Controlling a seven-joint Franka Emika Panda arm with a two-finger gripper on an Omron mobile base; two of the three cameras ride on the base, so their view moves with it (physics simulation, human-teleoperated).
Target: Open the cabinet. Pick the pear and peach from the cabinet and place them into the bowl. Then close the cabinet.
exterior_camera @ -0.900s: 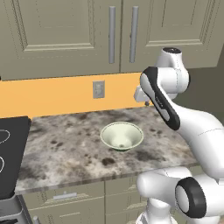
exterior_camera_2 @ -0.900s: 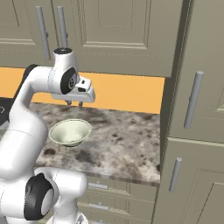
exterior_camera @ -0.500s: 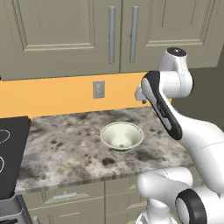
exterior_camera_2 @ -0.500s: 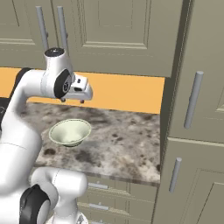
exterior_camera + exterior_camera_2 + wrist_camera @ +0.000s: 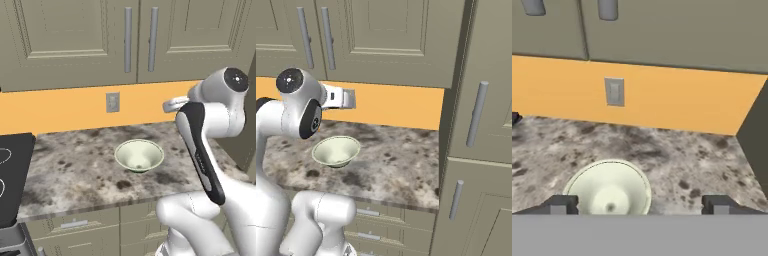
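The cabinet (image 5: 135, 40) is hanging shut above the counter (image 5: 75, 165), both panelled doors flush, with their two long bar handles (image 5: 152, 39) side by side at the centre seam. We are judging the first step, opening it, as not yet done, so the pear and peach are presumably behind those doors and we cannot see them. The bowl (image 5: 139, 155) is sitting empty on the speckled counter, well below the doors and a little in front of the wall outlet (image 5: 112, 102).

We are holding the gripper (image 5: 640, 204) above the counter, near the orange backsplash and below the cabinet's bottom edge. In the hand view its two fingertips (image 5: 561, 205) are standing wide apart with nothing between them, so the jaws are open and empty, and the camera is looking down over the bowl toward the wall.

To do this step well, we are thinking of lifting the hand up to handle height, turning the fingers so they straddle one vertical bar, and closing on its lower half. Pulling should follow the door's arc around its outer hinge, not a straight line, or the grip may slip off.
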